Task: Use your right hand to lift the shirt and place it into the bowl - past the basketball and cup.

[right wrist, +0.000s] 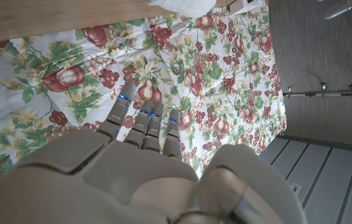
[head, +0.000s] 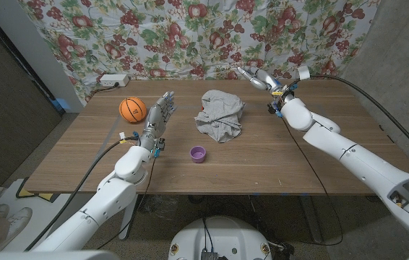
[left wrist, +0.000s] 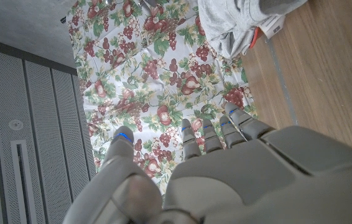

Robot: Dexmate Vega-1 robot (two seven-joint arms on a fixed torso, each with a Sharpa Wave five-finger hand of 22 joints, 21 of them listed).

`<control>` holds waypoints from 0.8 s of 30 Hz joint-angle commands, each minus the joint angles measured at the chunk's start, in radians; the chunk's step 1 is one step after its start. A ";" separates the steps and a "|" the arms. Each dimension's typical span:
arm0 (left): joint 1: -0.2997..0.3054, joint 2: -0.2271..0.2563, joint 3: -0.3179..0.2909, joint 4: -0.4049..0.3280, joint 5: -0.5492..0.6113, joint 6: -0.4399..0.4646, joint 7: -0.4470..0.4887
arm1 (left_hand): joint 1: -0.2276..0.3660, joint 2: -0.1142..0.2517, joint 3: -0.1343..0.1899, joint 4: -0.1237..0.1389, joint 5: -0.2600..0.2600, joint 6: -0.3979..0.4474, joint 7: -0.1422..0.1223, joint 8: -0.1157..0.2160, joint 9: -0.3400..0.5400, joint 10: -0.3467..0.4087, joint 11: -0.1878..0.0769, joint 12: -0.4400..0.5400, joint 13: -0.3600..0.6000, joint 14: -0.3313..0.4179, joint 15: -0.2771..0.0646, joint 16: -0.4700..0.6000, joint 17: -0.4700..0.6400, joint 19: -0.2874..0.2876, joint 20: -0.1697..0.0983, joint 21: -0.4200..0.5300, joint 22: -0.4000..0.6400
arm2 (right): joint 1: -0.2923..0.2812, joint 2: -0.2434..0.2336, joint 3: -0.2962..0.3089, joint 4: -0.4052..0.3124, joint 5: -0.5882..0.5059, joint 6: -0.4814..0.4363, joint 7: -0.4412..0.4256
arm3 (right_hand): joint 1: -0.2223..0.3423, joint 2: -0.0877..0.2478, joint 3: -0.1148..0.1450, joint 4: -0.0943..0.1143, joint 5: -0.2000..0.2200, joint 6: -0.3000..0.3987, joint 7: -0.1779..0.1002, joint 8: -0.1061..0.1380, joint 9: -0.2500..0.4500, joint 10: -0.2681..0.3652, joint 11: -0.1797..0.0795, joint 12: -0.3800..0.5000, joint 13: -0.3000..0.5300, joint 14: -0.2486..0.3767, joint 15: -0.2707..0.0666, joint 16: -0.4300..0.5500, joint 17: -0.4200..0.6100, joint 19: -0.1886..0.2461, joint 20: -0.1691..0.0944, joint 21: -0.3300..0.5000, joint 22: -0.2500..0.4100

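Shirt [head: 220, 115] crumpled mid-table; right hand [head: 258, 76] apparently empty, fingers spread; wrist view confirms.

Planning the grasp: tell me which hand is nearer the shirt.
Right. The right hand hovers just beyond the shirt; the left hand stands farther off, beside the basketball.

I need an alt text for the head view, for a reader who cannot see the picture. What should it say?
A crumpled grey shirt lies on a wooden table, with the robot's right hand open beside it near the far edge. The left hand waits open between the shirt and an orange basketball; a small purple cup stands nearer the front edge.
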 commanded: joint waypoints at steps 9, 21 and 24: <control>-0.009 0.011 -0.001 -0.016 0.007 0.025 0.012 | 0.002 0.006 0.010 0.001 -0.001 0.008 0.000 -0.002 0.005 0.001 0.005 -0.002 0.003 -0.003 -0.004 0.001 0.004 0.004 -0.009 0.000 0.004 | -0.244 -0.026 0.199 -0.093 0.334 0.073 0.010 | -0.047 0.002 -0.010 -0.005 -0.007 -0.043 0.000 -0.013 -0.021 0.000 -0.028 -0.034 -0.018 -0.005 -0.016 -0.028 -0.001 -0.001 0.013 -0.038 0.003; -0.015 0.008 0.003 -0.017 0.001 0.037 0.011 | 0.002 0.006 0.010 0.001 -0.001 0.007 -0.002 -0.003 0.005 0.001 0.003 -0.002 0.003 -0.003 -0.004 0.001 0.004 0.004 -0.009 0.000 0.004 | -0.301 -0.034 0.236 -0.117 0.408 0.072 0.021 | -0.060 0.001 -0.009 -0.011 -0.007 -0.065 0.005 -0.016 -0.035 -0.018 -0.012 -0.056 -0.024 -0.017 -0.009 -0.046 -0.003 -0.017 0.008 -0.066 0.003; -0.018 0.007 0.004 -0.014 -0.006 0.039 0.004 | 0.002 0.006 0.010 0.001 -0.001 0.006 -0.002 -0.003 0.005 0.002 0.003 -0.002 0.003 -0.003 -0.004 0.001 0.004 0.004 -0.009 0.000 0.004 | -0.301 -0.043 0.234 -0.128 0.388 0.058 0.013 | -0.061 0.003 -0.007 -0.015 -0.006 -0.058 0.005 -0.011 -0.040 -0.008 -0.013 -0.057 -0.025 -0.006 -0.014 -0.046 -0.003 -0.012 0.003 -0.072 0.003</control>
